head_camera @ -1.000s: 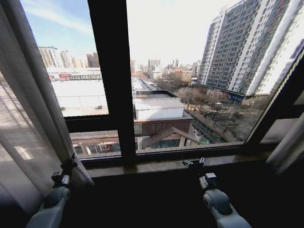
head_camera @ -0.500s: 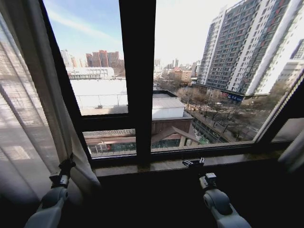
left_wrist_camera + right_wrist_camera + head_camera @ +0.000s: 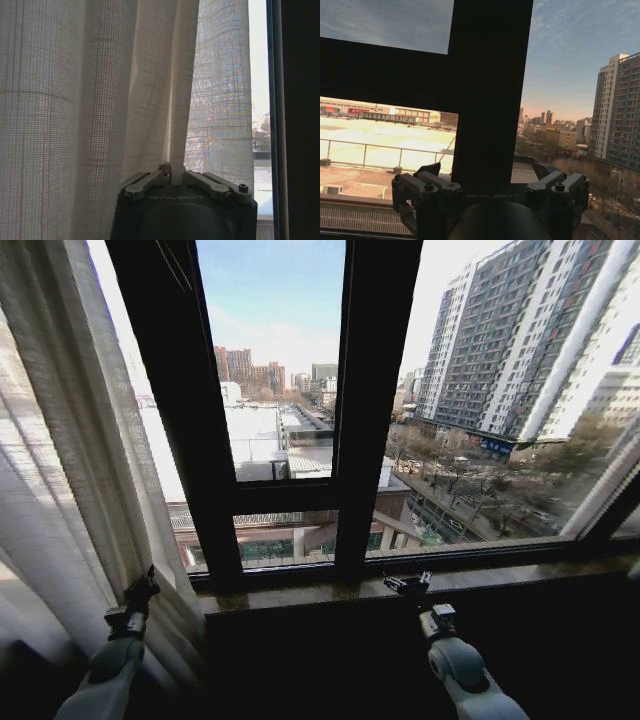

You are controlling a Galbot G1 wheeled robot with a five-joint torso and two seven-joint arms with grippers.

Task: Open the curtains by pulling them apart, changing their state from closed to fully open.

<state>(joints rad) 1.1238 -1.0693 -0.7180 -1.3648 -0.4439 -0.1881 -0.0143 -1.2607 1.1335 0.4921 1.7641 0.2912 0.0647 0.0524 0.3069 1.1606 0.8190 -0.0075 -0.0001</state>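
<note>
**Left gripper pinches the bunched curtain at the window's left edge**

The sheer white pleated curtains (image 3: pixel 70 470) hang gathered at the left side of the dark-framed window (image 3: pixel 375 410), their lower folds falling against the left gripper (image 3: pixel 140 592). That black gripper is raised low at the left, just in front of the brown stone sill (image 3: pixel 330 590), with the fabric touching it. From the left wrist view, the left gripper (image 3: pixel 177 176) has its fingers drawn together on a narrow cream fold of the curtains (image 3: pixel 100 85), which rises straight up from between them; woven translucent panels hang on either side, and a strip of the window frame (image 3: pixel 300 115) stands beyond.

The right gripper (image 3: pixel 408 585) sits over the sill near the middle, well apart from the fabric. From the right wrist view, the right gripper (image 3: pixel 490 176) has its fingers spread wide with nothing between them, facing a vertical frame bar (image 3: pixel 490 90) and the city beyond.
</note>
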